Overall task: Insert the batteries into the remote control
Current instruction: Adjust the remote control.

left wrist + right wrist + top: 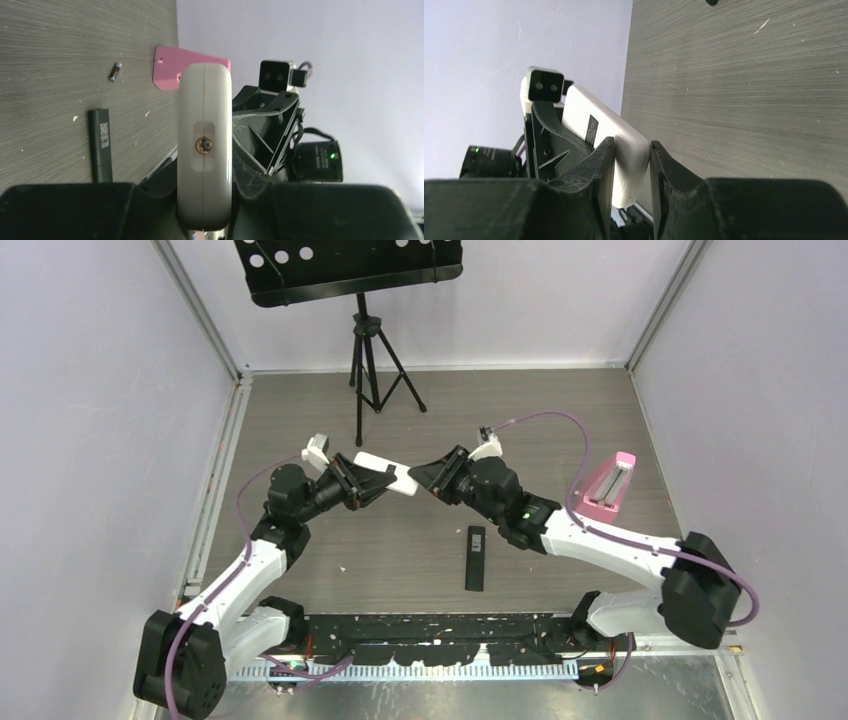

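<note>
Over table [560,420], white remote [383,468] inside left claw [368,485]

Soft, even light from above fills the cell. The top view is sharp throughout, with only faint, short shadows on the grey worktop [400,550]. In the wrist views the white remote [205,125] shows pale and free of glare, while the right claw [631,146] looms dark and blurred along the lower edge.

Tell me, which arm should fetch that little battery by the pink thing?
Probably the right. The battery lies near the pink holder, on the right arm's side, while the left gripper clamps the white remote. The right gripper must first release the remote's end.
</note>
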